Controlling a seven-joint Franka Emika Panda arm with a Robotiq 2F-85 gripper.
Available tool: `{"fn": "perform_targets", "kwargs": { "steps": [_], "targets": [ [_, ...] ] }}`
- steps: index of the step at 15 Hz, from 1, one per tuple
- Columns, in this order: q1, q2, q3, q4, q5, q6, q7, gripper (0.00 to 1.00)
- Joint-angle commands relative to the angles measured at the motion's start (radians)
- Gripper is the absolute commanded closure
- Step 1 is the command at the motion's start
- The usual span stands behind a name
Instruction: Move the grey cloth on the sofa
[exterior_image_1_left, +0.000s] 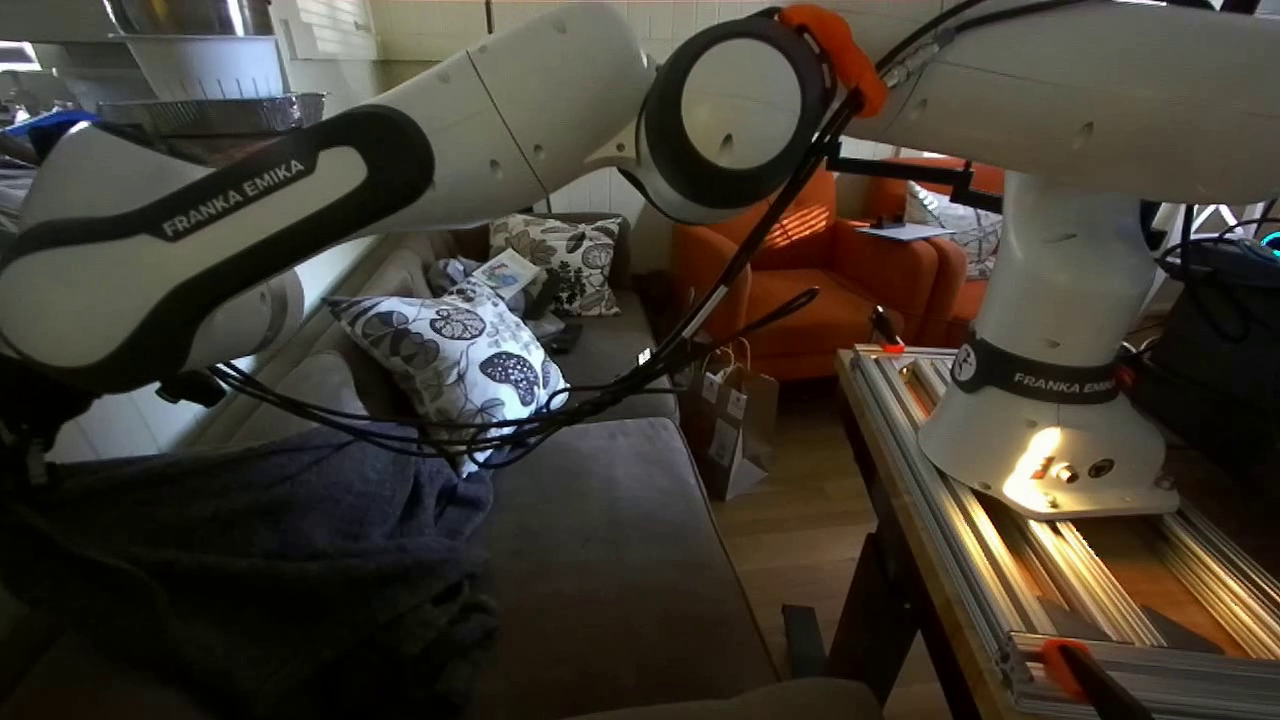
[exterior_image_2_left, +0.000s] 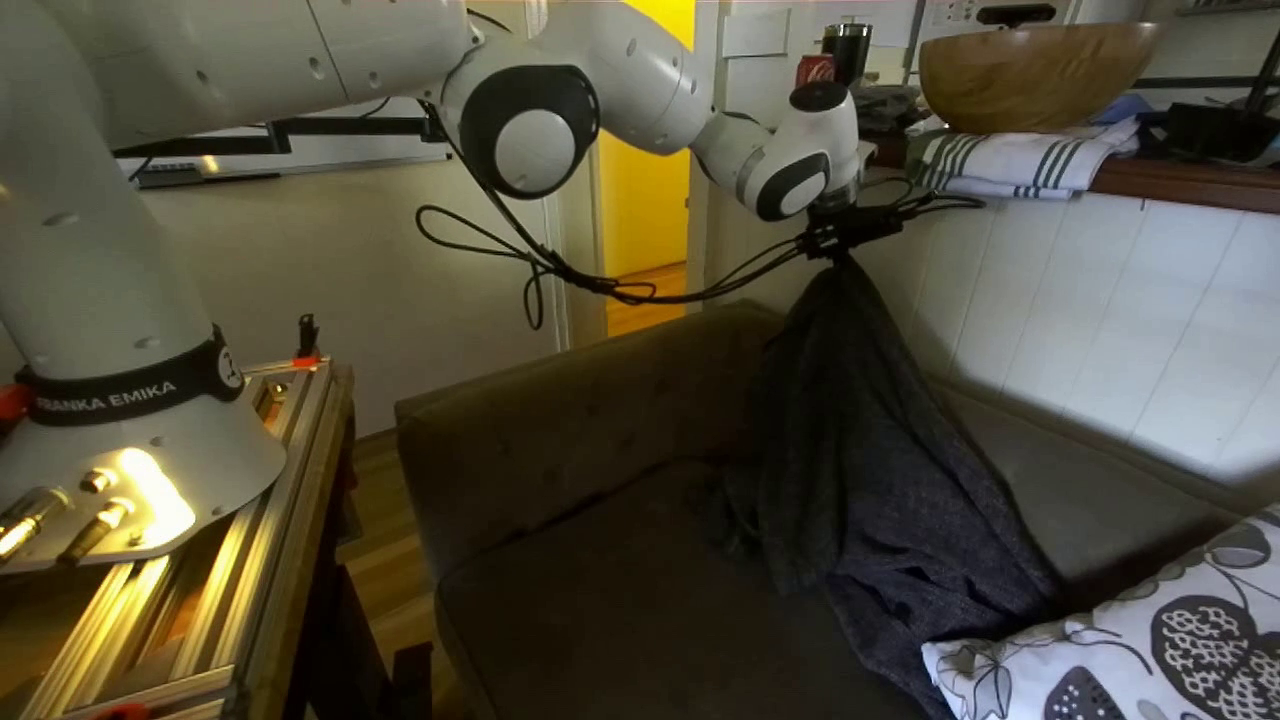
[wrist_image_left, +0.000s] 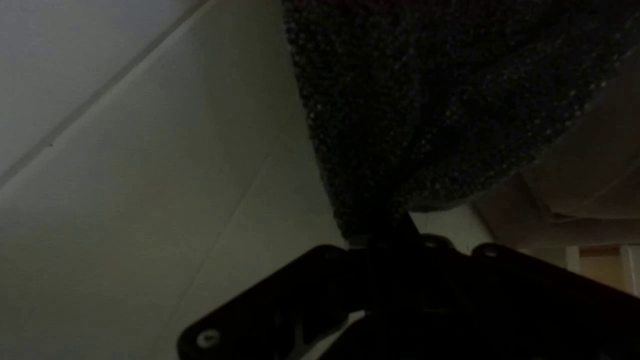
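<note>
The dark grey cloth (exterior_image_2_left: 880, 450) hangs in a tall fold from my gripper (exterior_image_2_left: 838, 250), its lower part spread on the sofa (exterior_image_2_left: 640, 620) against the patterned pillow. In an exterior view the cloth (exterior_image_1_left: 260, 560) lies bunched along the sofa (exterior_image_1_left: 600, 540) at the lower left, and the gripper is mostly cut off at the left edge. In the wrist view, which is very dark, the gripper's fingers (wrist_image_left: 382, 235) are together on a gathered edge of the cloth (wrist_image_left: 390, 110). The fingertips are hidden in shadow and cloth.
A patterned pillow (exterior_image_2_left: 1180, 620) lies beside the cloth. A ledge with a wooden bowl (exterior_image_2_left: 1035, 75) and a striped towel (exterior_image_2_left: 1010, 160) is close to the gripper, above a white wall (exterior_image_2_left: 1090, 310). Loose cables (exterior_image_1_left: 500, 425) hang from the arm. A paper bag (exterior_image_1_left: 735, 430) stands beside the sofa.
</note>
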Motion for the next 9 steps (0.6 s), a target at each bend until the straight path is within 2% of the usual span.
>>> {"fn": "perform_targets", "kwargs": {
  "steps": [1, 6, 7, 9],
  "targets": [
    [0.030, 0.082, -0.003, 0.135, 0.009, -0.028, -0.095, 0.99],
    [0.027, 0.139, -0.018, 0.192, 0.028, -0.059, -0.092, 0.99],
    [0.013, 0.087, -0.039, 0.101, 0.039, -0.032, -0.086, 0.99],
    [0.016, 0.093, -0.063, 0.107, 0.034, -0.049, -0.073, 0.99]
  ]
}}
